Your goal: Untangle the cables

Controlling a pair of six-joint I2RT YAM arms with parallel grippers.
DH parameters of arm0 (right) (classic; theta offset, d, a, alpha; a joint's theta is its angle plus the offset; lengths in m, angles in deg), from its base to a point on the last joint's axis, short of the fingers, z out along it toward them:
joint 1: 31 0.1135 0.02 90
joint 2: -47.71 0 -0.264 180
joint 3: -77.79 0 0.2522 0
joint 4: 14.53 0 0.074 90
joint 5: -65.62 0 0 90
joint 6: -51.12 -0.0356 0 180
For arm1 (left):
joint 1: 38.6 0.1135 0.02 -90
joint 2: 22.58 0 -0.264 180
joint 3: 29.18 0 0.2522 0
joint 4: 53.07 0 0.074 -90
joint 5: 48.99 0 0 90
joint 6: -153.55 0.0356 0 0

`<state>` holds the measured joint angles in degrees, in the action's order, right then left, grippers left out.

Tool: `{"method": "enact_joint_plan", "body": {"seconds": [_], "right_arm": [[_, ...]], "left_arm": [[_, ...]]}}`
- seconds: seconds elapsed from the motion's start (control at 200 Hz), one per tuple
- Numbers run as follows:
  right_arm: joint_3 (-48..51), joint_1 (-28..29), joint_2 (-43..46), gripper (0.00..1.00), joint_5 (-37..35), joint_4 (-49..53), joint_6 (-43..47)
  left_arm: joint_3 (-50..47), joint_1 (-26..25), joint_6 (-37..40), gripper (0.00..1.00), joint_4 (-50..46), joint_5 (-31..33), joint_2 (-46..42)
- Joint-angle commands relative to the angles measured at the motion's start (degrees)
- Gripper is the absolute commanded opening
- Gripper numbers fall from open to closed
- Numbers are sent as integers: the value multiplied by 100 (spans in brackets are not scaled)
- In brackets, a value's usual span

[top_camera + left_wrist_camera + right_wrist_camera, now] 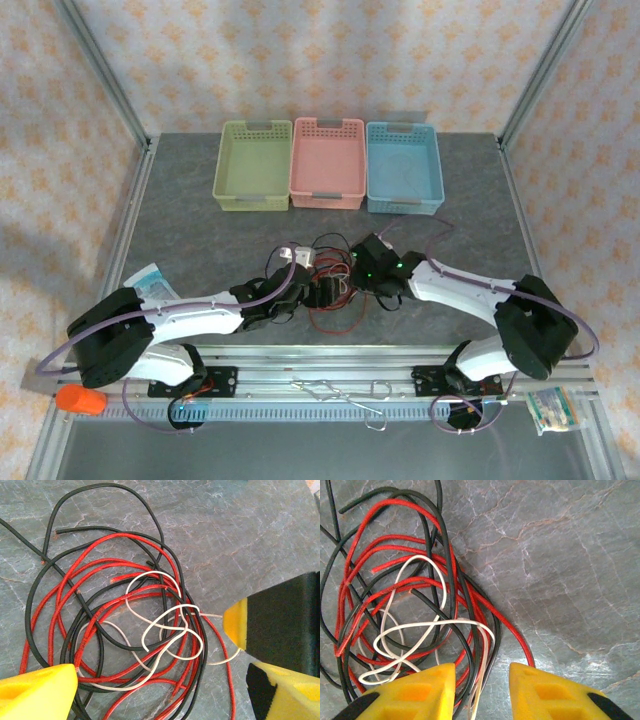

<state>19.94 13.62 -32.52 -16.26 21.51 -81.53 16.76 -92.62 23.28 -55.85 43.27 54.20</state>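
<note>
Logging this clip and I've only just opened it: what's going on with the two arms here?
Both arms reach into a tangle of red, black and white cables lying on the grey table. The left tool is open wide across the pile. The right tool is open too, with a few strands running loose through its gap, not clamped. No cable is separated yet.

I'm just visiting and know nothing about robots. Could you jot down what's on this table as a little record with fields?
Cables: red, black and white wires in one tangled heap on the grey table
Left claw: open wide over the heap
Right claw: open, a few strands running between its fingers
Baskets: green, pink, blue, in a row at the far side, apart from the heap
</note>
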Motion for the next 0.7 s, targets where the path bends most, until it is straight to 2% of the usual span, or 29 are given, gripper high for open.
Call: {"method": "enact_joint_plan", "body": {"seconds": [0.0, 0.16, 0.34, 0.511, 0.571, 0.696], "right_arm": [[101, 56, -87, 33, 20, 22, -85], [129, 72, -143, 30, 97, 35, -101], [136, 91, 114, 20, 109, -129, -146], [112, 90, 476, 4, -21, -173, -182], [65, 91, 571, 1, -9, -146, -118], [-105, 90, 761, 0, -87, 45, -68]], "left_arm": [[-58, -55, 2, 91, 152, 269, 15], [-73, -60, 78, 95, 252, 402, -5], [25, -57, 142, 95, 187, 474, 106], [264, -62, 149, 96, -26, 655, 283], [310, -63, 134, 99, -48, 733, 314], [413, -57, 90, 99, -244, 1014, 373]]}}
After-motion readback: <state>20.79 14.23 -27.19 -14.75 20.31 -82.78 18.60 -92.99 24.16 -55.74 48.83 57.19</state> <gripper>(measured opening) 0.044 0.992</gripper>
